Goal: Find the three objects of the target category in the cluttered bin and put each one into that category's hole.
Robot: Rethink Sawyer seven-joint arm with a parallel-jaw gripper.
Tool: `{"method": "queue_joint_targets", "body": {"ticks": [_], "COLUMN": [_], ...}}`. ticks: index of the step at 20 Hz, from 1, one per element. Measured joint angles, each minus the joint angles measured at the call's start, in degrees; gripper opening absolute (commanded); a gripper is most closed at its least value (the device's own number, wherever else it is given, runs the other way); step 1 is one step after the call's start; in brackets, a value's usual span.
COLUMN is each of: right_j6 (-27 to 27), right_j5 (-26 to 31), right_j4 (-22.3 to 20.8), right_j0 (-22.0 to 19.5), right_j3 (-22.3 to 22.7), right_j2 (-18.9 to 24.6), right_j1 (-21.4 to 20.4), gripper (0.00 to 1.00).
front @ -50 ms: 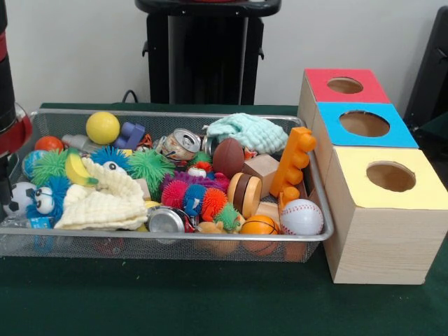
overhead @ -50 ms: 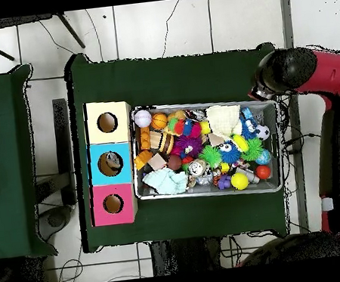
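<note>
Hand state impossible to tell: only the red and black arm shows, bent over the bin's outer end, well apart from the boxes. Beside it, a wire mesh bin on the green worktop, crammed with a baseball, basketball, football, yellow ball, spiky toys and cloths. Touching the bin's other end, three wooden boxes in a row with round holes: yellow, blue, red.

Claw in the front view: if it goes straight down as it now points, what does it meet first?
Likely the mesh bin at its left end, close to the black-and-white ball. The claw is mostly cut off there, so depth is unclear.
</note>
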Motion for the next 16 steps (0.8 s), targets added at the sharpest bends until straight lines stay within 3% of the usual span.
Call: {"method": "queue_joint_targets", "body": {"ticks": [16], "right_j6": [0.0], "right_j5": [-2.68], "right_j4": [0.01], "right_j0": [-0.95], "right_j3": [1.51], "right_j2": [0.0], "right_j1": [1.21], "gripper": [0.0]}}
